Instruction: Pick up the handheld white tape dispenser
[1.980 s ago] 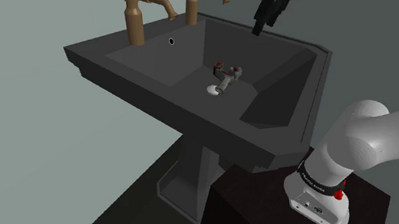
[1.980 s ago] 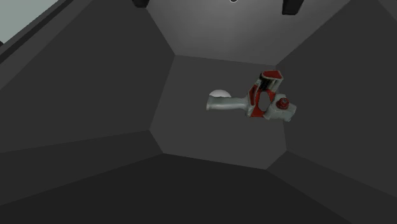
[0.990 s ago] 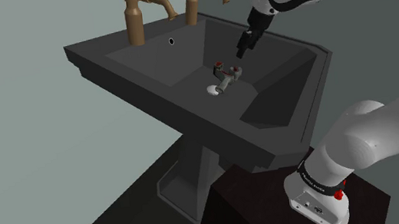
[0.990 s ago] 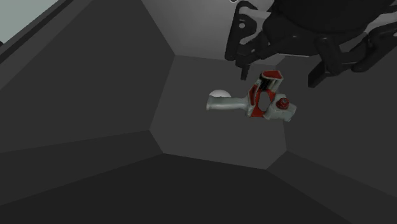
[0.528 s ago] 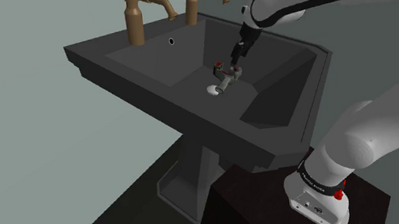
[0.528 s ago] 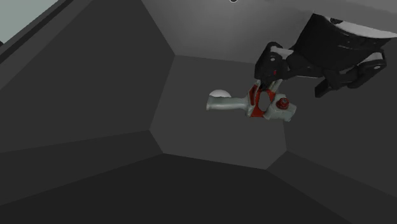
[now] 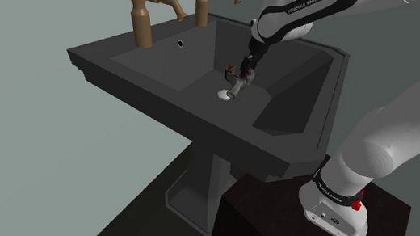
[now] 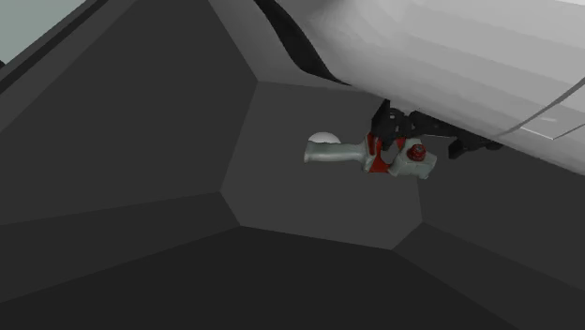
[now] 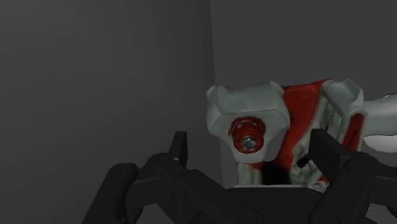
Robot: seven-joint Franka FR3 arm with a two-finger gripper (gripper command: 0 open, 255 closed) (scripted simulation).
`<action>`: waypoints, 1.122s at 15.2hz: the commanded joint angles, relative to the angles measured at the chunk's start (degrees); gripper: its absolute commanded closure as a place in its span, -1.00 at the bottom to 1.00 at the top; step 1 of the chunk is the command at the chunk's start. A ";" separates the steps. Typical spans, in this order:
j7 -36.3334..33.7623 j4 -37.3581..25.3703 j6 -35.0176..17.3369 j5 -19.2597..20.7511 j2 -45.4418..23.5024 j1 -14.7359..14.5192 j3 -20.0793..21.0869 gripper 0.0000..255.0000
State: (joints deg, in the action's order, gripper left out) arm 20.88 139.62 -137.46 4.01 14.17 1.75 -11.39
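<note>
One tape dispenser [image 7: 236, 82], grey-white with red parts, lies on its side on the floor of one dark sink [image 7: 146, 67], near the middle of the basin. In the second exterior view its pale handle [image 8: 337, 152] points toward 9 o'clock and its red-trimmed body sits at the 3 o'clock end.

One white drain disc [image 7: 223, 95] lies just beside the handle's tip, at about 8 o'clock from the dispenser in the shoulder view. One small overflow hole [image 7: 180, 43] shows in the back wall at 10 o'clock. Two brown taps [image 7: 140, 15] stand on the back rim, one at 10 o'clock and the other [image 7: 205, 0] near 12 o'clock.

One hand [image 7: 245, 70] is down inside the basin at the dispenser's body. In the wrist view the hand [image 9: 254, 149] is spread, its two black fingers [image 9: 180, 149] standing apart with the dispenser's body [image 9: 254, 114] and its red knob [image 9: 247, 137] between them; one finger is clear of it, and I cannot tell whether the other touches.

One white arm [image 7: 309, 4] comes in from 2 o'clock. In the second exterior view its broad pale link [image 8: 450, 56] covers the 1 to 3 o'clock part and hides much of the hand [image 8: 398, 127], which in turn hides the top of the dispenser's body. One dark stand [image 7: 269, 220] sits at 5 o'clock in the shoulder view, beside the sink's pedestal [image 7: 208, 186].
</note>
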 commanded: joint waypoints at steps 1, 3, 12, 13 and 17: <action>0.13 0.66 -1.38 -0.09 -0.68 -0.01 -0.12 -1.00; 0.12 0.76 -1.44 -0.08 -0.64 0.00 -0.12 1.00; 0.13 0.66 -1.38 -0.09 -0.68 -0.01 -0.12 1.00; 0.08 0.24 -0.53 -0.04 -0.25 0.01 -0.07 1.00; -0.07 -1.57 2.81 0.13 1.29 0.04 0.15 1.00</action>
State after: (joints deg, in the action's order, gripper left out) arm 20.89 138.39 -135.46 4.09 14.99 1.78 -11.32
